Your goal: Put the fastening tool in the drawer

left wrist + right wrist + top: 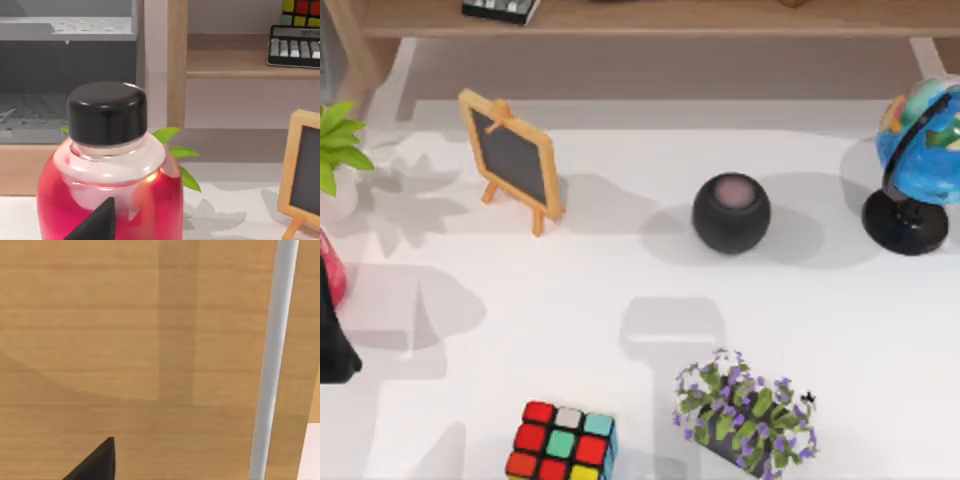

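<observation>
My right wrist view faces a pale wooden drawer front (125, 340) with a grey metal bar handle (272, 360), so I judge I should line up squarely on that bar before closing; I cannot tell the state of the jaws.

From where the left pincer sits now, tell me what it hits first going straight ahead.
Most likely the red bottle with the black cap: in the left wrist view it stands directly ahead, close up. Green leaves and a wooden shelf post lie behind it.
</observation>
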Available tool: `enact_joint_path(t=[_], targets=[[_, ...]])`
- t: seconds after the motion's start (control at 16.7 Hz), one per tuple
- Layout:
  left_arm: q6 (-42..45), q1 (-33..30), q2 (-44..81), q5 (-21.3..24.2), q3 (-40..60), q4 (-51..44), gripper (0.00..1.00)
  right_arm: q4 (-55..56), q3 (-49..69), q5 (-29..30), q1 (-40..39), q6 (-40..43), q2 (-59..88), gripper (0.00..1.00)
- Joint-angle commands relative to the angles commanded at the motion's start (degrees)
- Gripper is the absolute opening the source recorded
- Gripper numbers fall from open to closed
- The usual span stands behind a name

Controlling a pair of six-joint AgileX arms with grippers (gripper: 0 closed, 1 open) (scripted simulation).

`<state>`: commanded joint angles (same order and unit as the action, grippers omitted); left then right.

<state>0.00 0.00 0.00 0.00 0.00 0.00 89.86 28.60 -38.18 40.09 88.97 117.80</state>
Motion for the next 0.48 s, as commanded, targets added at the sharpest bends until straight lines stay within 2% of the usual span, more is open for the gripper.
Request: enact_joint_path(t=[0.3,0.48], targets=[[0.0,0.0,0.0,0.0,0.0,0.0,1.0,-0.54,0.8,0.63,-0.62,0.0,0.27,1.0],[0.0,0.0,0.0,0.0,0.0,0.0,1.0,-0.54,0.8,0.63,-0.62,0.0,0.27,0.77]])
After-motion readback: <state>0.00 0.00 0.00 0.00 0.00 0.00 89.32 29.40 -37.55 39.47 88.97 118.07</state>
